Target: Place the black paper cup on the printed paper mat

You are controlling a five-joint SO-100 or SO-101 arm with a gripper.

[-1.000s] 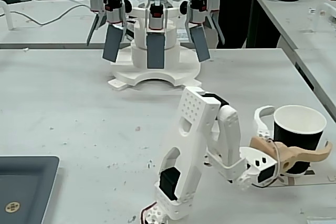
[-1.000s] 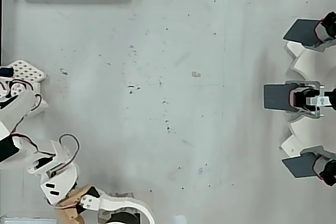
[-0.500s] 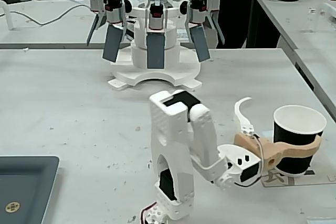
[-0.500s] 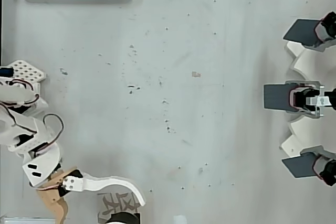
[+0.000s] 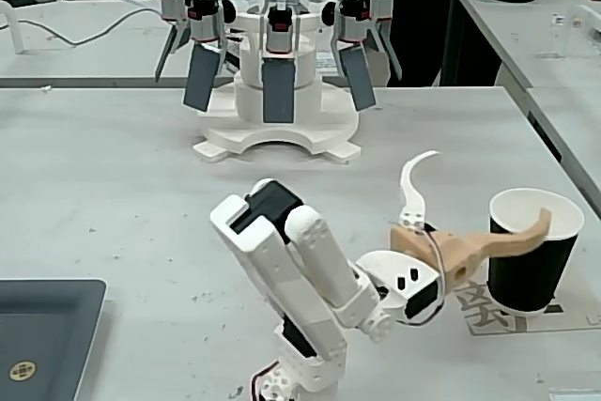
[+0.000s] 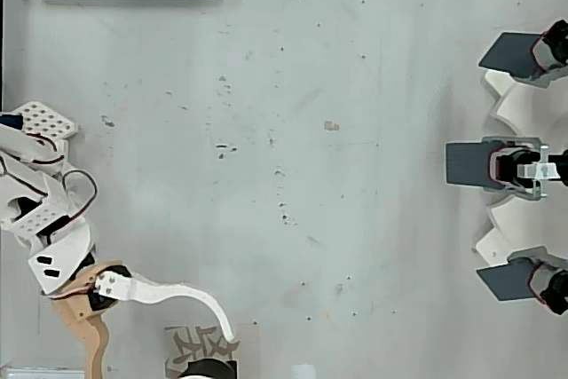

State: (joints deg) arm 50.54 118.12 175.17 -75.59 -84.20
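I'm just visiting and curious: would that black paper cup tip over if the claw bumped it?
Probably yes. The black paper cup looks empty, so likely light. It is tall and narrows toward its base, so a nudge near the rim could topple it. Its thin paper wall would probably dent under a hard squeeze from the gripper.

End effector (image 5: 474, 194) gaping wide, arm raised.

Grey table (image 5: 113, 166) w/ printed paper mat (image 5: 512, 315), dark tray (image 5: 42, 335), white rig (image 5: 277, 129).
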